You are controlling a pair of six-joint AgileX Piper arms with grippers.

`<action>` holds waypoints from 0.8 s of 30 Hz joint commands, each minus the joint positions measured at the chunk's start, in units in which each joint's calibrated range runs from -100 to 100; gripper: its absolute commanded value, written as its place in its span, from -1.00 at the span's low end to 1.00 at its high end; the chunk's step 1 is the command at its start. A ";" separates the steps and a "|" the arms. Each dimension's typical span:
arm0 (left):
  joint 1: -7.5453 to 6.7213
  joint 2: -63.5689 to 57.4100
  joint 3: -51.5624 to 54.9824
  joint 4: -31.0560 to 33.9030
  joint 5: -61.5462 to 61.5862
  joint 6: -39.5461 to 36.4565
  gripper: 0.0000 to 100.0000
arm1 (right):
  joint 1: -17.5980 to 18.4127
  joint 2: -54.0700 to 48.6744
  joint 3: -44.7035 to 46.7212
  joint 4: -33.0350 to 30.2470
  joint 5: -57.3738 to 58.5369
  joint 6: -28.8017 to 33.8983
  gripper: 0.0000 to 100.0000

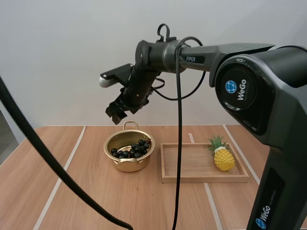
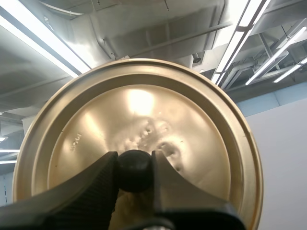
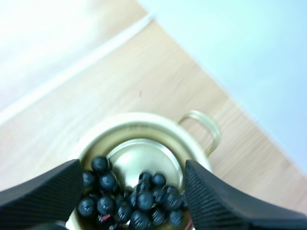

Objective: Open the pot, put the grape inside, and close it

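With your left gripper (image 2: 135,165) pinching the knob (image 2: 134,173) of the lid (image 2: 144,108) and your right gripper (image 1: 120,114) wide open, empty, over the grapes (image 1: 132,149) in the pot (image 1: 110,143), clear the right arm, then seat the lid level

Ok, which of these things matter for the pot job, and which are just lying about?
For the job:
pot
grapes, already inside the pot
lid, held by its knob in the left jaws

Lying about:
wooden tray, beside the pot
pineapple, on the tray
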 commanded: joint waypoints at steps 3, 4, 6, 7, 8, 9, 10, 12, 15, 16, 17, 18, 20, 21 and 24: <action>-0.12 0.07 -0.07 1.37 -0.06 -0.21 -1.00 | 0.04 -6.58 -4.99 -0.42 5.11 0.12 1.00; -0.12 0.07 -0.07 1.37 -0.06 -0.21 -1.00 | 0.04 -7.47 -5.71 -0.90 6.48 0.34 1.00; -0.12 0.07 -0.07 1.37 -0.06 -0.21 -1.00 | 0.04 -9.10 -7.24 -2.10 9.38 0.83 1.00; -0.12 0.07 -0.07 1.37 -0.06 -0.21 -1.00 | 0.04 -9.97 -7.72 -2.87 10.53 0.94 1.00; -0.12 0.07 -0.07 1.40 -0.06 -0.21 -1.00 | 0.04 -10.81 -7.72 -3.97 10.55 1.19 1.00; -0.12 0.07 -0.07 1.40 -0.06 -0.21 -1.00 | 0.04 -11.76 -7.72 -5.14 10.71 1.19 1.00; -0.12 0.07 -0.07 1.50 -0.06 -0.21 -1.00 | 0.04 -12.77 -7.72 -6.68 10.71 1.57 1.00; -0.12 0.07 -0.07 1.65 -0.06 -0.21 -1.00 | 0.04 -14.60 -7.72 -10.16 10.71 2.98 1.00; -0.12 0.07 -0.07 1.77 -0.06 -0.21 -1.00 | 0.04 -17.61 -7.72 -16.63 10.71 5.16 1.00; -0.12 0.07 -0.07 1.77 -0.06 -0.21 -1.00 | 0.04 -18.42 -7.72 -18.44 10.52 6.10 1.00; -0.12 0.07 -0.07 1.77 -0.06 -0.21 -1.00 | 0.04 -19.34 -7.72 -20.75 10.39 7.57 1.00; -0.12 0.07 -0.07 1.77 -0.06 -0.21 -1.00 | 0.04 -20.29 -7.72 -23.25 10.18 9.45 1.00; -0.12 0.07 -0.07 1.77 -0.06 -0.21 -1.00 | 0.04 -21.95 -7.72 -27.83 9.84 14.69 1.00; -0.12 0.07 -0.07 1.74 0.19 -0.21 -1.00 | -0.03 -22.83 -7.72 -30.06 9.68 17.38 1.00; -0.12 0.31 -0.07 1.74 2.41 -0.21 -1.00 | -1.11 -25.74 -7.72 -33.74 8.15 23.56 1.00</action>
